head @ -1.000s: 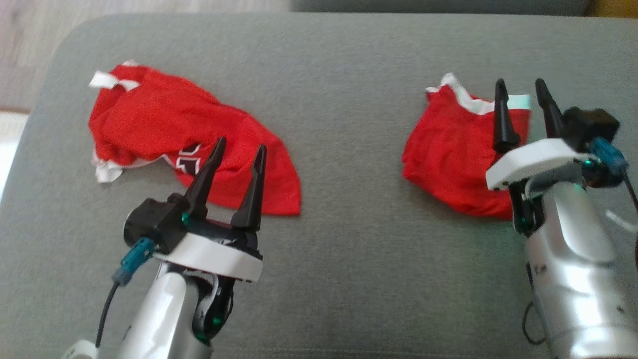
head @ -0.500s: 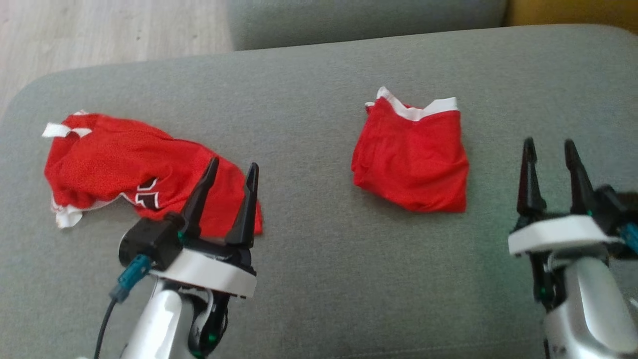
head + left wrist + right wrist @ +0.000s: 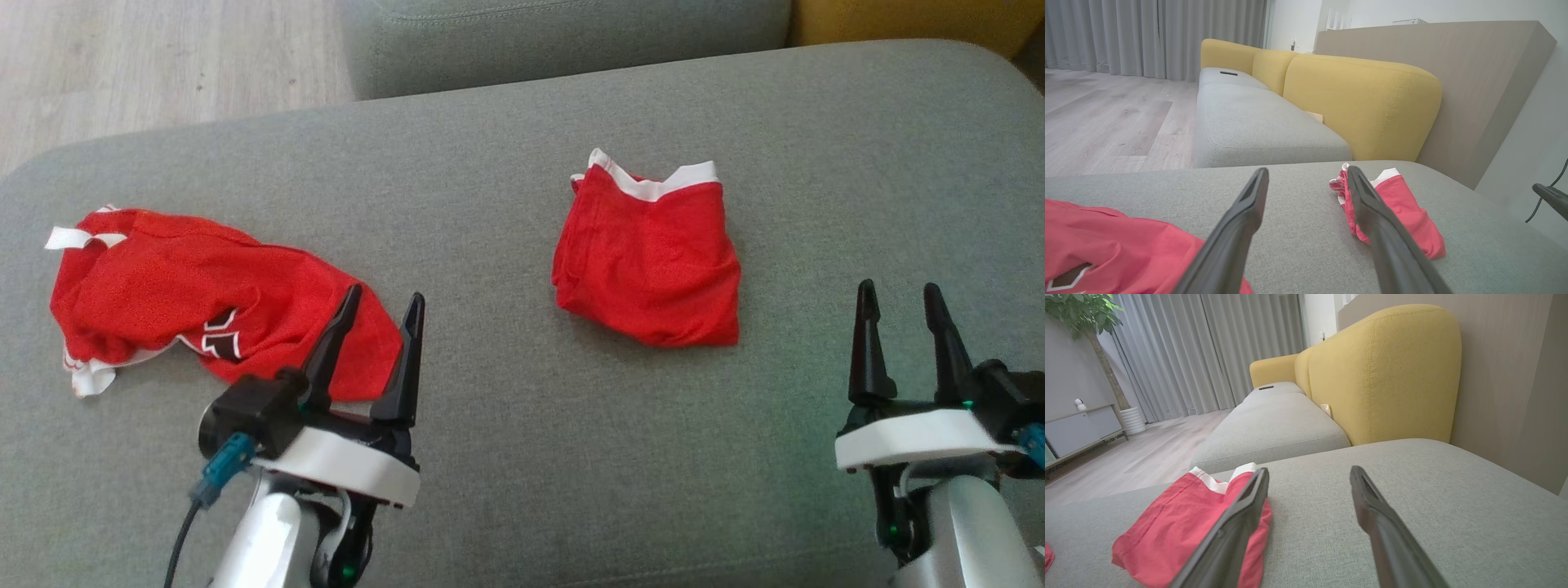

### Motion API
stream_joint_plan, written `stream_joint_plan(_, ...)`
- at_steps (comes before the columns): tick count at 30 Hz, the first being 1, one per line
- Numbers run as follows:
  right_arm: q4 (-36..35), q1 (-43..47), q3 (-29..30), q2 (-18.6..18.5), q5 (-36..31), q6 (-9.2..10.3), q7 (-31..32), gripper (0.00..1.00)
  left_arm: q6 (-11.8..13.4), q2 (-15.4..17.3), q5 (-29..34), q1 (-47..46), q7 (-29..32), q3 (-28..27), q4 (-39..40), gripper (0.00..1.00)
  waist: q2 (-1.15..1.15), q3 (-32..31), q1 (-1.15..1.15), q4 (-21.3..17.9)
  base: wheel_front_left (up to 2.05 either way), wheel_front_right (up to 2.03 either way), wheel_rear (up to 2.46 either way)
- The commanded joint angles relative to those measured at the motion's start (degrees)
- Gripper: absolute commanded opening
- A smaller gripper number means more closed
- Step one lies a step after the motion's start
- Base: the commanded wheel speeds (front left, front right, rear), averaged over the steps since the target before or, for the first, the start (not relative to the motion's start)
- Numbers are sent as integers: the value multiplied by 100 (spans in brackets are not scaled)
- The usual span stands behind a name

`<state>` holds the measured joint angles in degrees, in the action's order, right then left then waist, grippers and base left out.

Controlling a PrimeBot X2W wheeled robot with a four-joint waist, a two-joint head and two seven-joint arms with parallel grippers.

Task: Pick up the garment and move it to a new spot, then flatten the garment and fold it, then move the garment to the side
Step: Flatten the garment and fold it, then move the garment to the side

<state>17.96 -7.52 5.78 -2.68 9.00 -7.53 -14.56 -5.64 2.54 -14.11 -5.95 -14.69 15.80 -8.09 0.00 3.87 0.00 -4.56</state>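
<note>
L claw (image 3: pixel 384 291) & R claw (image 3: pixel 899 285), both spread wide, empty, hover by the grey sofa seat (image 3: pixel 522 457) front edge. Crumpled red jersey (image 3: pixel 163 294) at left edge; red shorts (image 3: pixel 649 261) mid-seat look folded. Next, prob.: R claw closes, L claw stays open

Print on crumpled jersey (image 3: pixel 163 286) partly hidden, hem behind left pincer (image 3: pixel 384 291)

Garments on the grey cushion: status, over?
Left gripper open, empty, over the edge of the crumpled jersey. Right gripper open, empty, apart from the folded garment. Both garments rest on the cushion. Nothing blocking.
</note>
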Motion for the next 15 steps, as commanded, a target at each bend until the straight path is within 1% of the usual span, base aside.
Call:
stream_joint_plan(1, -223, -132, -156, -20, 7, 4, -43, 100, -20, 33, 19, -118, -31, -195, 157, 100, 0, -5, 0, 4, 0, 0, 0)
stream_joint_plan(10, -221, -127, -121, -20, -17, 4, -43, 100, -20, 33, 19, -138, -31, -164, 170, 100, 0, 13, 0, 53, 0, 0, 0)
stream_joint_plan(15, -183, -174, -79, -20, -35, 4, -43, 100, -24, 33, 35, -192, -31, -149, 210, 100, 0, 148, 0, 110, 0, 0, 0)
